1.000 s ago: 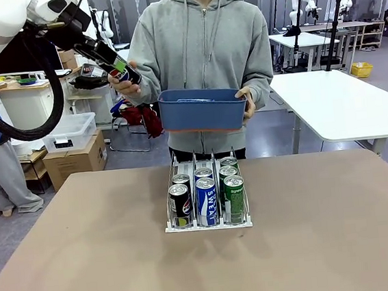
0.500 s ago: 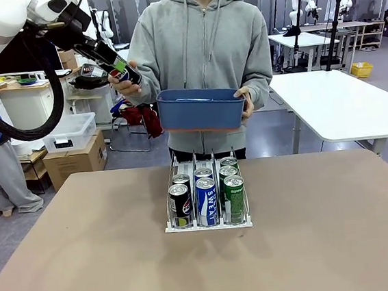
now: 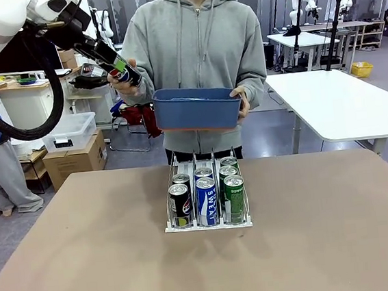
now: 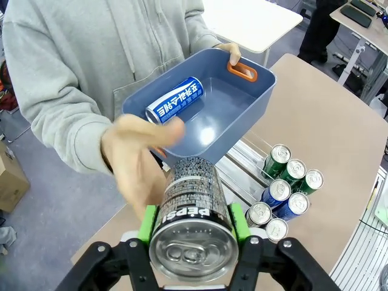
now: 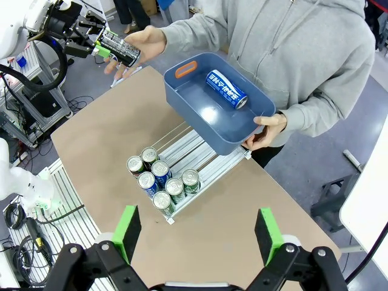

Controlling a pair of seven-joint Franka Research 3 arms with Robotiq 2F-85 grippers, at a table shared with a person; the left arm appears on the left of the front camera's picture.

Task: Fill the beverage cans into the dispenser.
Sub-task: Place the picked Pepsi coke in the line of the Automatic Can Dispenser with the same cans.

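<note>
Black can [image 4: 193, 200] within left pincer [image 4: 194, 222] (snug)

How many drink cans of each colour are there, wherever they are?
Black cans: 3, two in the dispenser, one in the left gripper
Blue cans: 3, two in the dispenser, one in the blue bin
Green cans: 3, all in the dispenser
Total: 9

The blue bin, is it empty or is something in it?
Not empty. One blue can lies on its side inside the blue bin.

Glossy metal cans [image 3: 207, 200]; smooth plastic bin [image 3: 197, 111]; matt table [image 3: 326, 229].
</note>
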